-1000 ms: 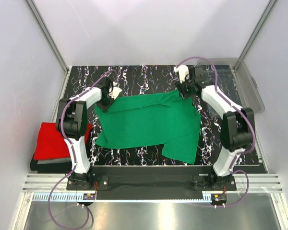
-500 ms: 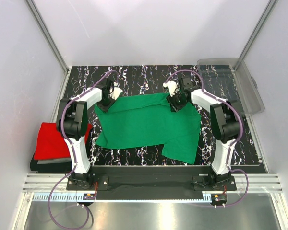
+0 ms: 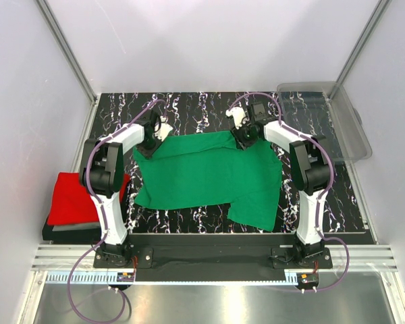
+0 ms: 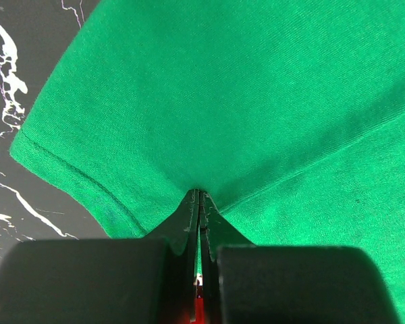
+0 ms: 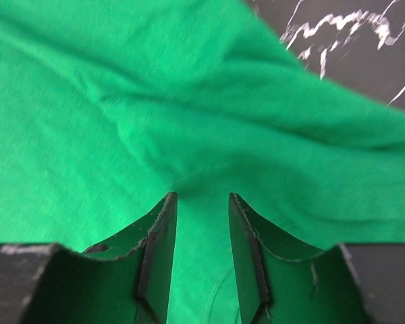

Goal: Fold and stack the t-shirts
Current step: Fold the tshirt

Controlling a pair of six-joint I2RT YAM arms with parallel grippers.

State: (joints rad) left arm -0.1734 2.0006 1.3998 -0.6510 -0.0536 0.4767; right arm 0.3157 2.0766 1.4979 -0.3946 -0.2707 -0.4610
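Observation:
A bright green t-shirt (image 3: 202, 175) lies spread on the black marbled table (image 3: 189, 108). My left gripper (image 3: 150, 145) is at the shirt's far left corner, shut on a pinch of green cloth (image 4: 209, 121) near the hemmed sleeve edge. My right gripper (image 3: 243, 140) is at the shirt's far right edge, its jaws open and just above the green cloth (image 5: 189, 121). A red folded t-shirt (image 3: 71, 198) lies on top of a grey one (image 3: 74, 228) at the left edge.
A clear plastic bin (image 3: 331, 118) stands at the far right of the table. White walls close in the back and both sides. The metal rail (image 3: 202, 260) with the arm bases runs along the near edge.
My right gripper has moved slightly left along the shirt's far edge and lowered toward the cloth. The left arm has not moved.

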